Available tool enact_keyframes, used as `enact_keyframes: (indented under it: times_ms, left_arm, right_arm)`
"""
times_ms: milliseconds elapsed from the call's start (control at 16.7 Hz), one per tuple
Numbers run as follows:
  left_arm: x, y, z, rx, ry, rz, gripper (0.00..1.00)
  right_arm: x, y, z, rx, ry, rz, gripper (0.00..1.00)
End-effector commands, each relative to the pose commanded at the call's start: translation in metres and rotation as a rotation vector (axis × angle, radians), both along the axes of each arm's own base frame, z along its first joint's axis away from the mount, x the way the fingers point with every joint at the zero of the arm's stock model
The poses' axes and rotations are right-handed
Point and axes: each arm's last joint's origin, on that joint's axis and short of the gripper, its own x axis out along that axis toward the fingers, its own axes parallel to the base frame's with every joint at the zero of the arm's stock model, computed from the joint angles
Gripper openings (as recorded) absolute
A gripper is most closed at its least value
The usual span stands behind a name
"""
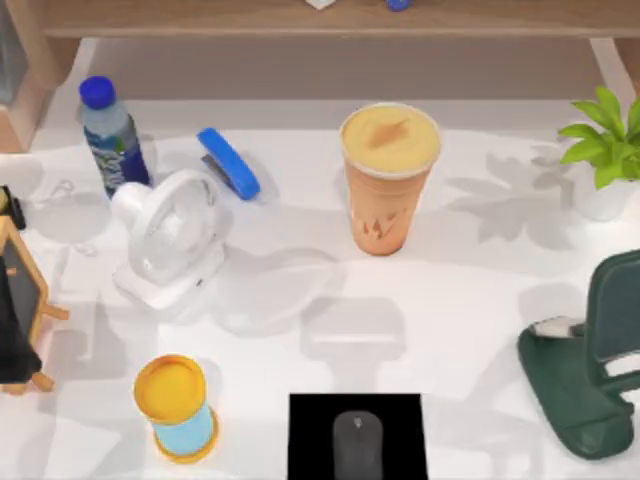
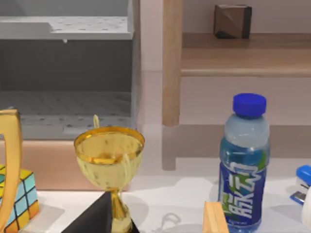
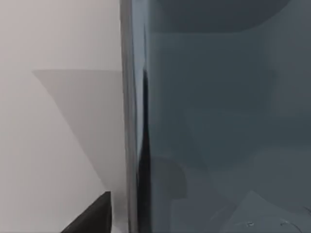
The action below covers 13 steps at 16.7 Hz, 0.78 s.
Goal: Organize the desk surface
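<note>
Close against the dark green stand (image 3: 218, 116), at the right edge of the desk surface (image 1: 470, 300), the right arm's wrist camera looks almost straight into that stand's upright panel; a black wedge low in its view may be part of its gripper, but whether the fingers are wide or narrow I cannot tell. The left arm's wrist camera looks across a gold trophy (image 2: 109, 165) toward the blue-capped bottle (image 2: 243, 165), with a colour cube (image 2: 22, 199) beside the trophy; of that gripper's fingers I cannot tell either.

Outward from the stand, which holds a pale phone-like slab (image 1: 556, 327) on its base, a potted plant (image 1: 605, 150) sits behind it near the back. Left of the stand, at the front edge, a grey mouse (image 1: 357, 443) lies on a black mat (image 1: 310, 435). Further left stands a yellow-lidded tub (image 1: 178, 408). Behind these are an orange drink cup (image 1: 385, 190), a blue stapler (image 1: 228, 162), a white fan (image 1: 170, 235) and the bottle (image 1: 110, 135). Things look scattered, so I judge the tidying barely begun.
</note>
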Motion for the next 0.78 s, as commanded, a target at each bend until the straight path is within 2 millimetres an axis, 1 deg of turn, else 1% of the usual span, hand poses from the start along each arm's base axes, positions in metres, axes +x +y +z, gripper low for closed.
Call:
enact_keyframes:
  times_ms: [780]
  left_arm:
    - [0.0000,0.0000,0.0000,0.000,0.000,0.000,1.00]
  right_arm:
    - [0.0000,0.0000,0.0000,0.000,0.000,0.000,0.02]
